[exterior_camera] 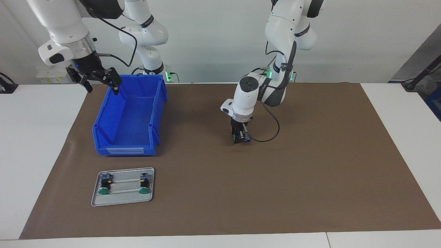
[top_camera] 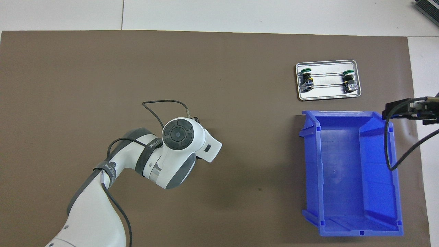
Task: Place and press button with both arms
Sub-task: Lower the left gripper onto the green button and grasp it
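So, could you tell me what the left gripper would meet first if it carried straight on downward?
The left gripper points straight down at a small button between its fingertips, then the brown table mat directly beneath, apparently very close.

Left pincer (exterior_camera: 240,137) is low on the brown mat (exterior_camera: 310,165), apparently around the button (exterior_camera: 245,137); right pincer (exterior_camera: 100,81) waits above the blue bin (exterior_camera: 129,117).

High facing camera across the table (exterior_camera: 41,144), steep overhead camera above the robots' end, both sharing the brown mat (exterior_camera: 275,179)
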